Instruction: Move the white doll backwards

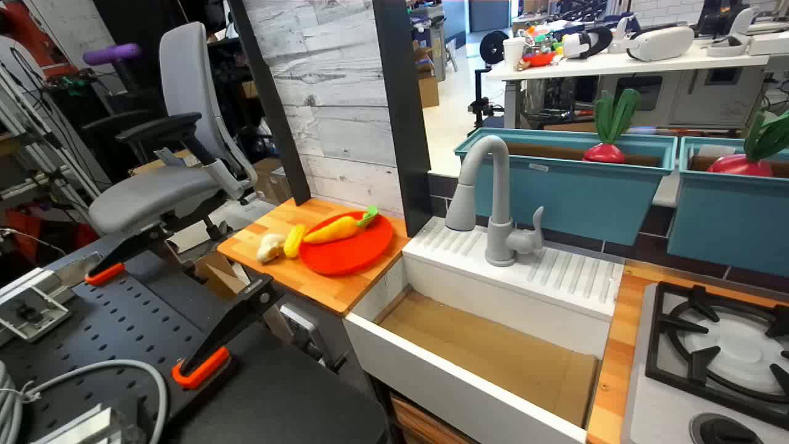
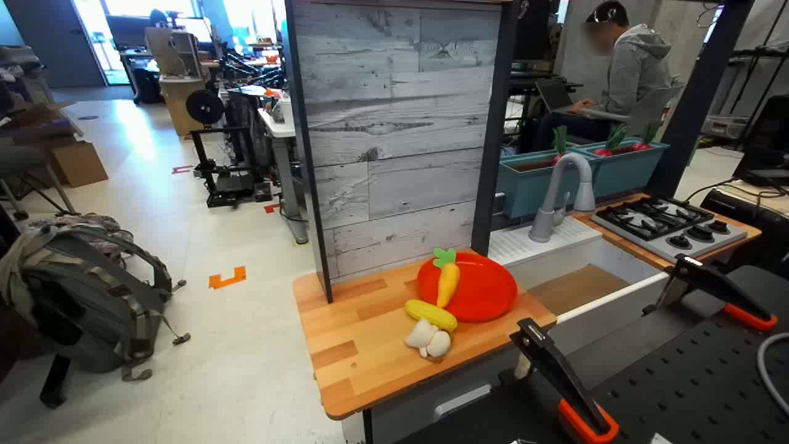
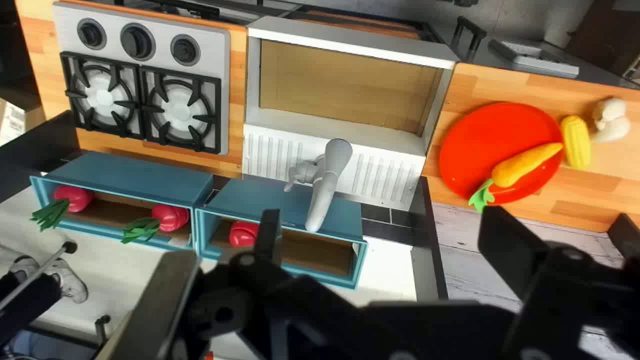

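I have the gripper [image 3: 384,225] spread wide, holding nothing, presumably so it can straddle the white doll [image 3: 612,121]. In the wrist view the doll lies at two o'clock from the gripper, on the wooden counter [image 3: 600,185], with the yellow corn [image 3: 576,142] just beside it at eight o'clock, probably crowding one side of my grasp. The plank wall [image 3: 462,252] stands at seven o'clock from the doll; I take that way as backwards

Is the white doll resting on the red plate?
No, an exterior view shows the white doll on the wooden counter, with the yellow corn between it and the red plate.
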Robot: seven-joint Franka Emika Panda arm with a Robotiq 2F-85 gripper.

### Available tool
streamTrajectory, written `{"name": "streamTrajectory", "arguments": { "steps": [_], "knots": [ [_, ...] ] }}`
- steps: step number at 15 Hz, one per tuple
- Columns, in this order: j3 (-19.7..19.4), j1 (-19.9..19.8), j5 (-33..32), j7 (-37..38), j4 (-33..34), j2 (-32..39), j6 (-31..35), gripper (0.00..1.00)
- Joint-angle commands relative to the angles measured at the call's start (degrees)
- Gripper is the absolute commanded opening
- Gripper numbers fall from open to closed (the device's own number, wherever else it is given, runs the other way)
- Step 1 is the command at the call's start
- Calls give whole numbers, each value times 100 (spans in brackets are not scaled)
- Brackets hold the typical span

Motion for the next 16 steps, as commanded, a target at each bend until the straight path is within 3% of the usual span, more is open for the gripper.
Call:
{"name": "streamTrajectory", "arguments": {
  "steps": [1, 12, 16],
  "knots": [
    [61, -59, 34, -22, 6, 3, -10, 100],
    [61, -59, 34, -22, 6, 3, -10, 100],
    [41, 228, 601, -79, -98, 417, 415, 100]
  ]
}}
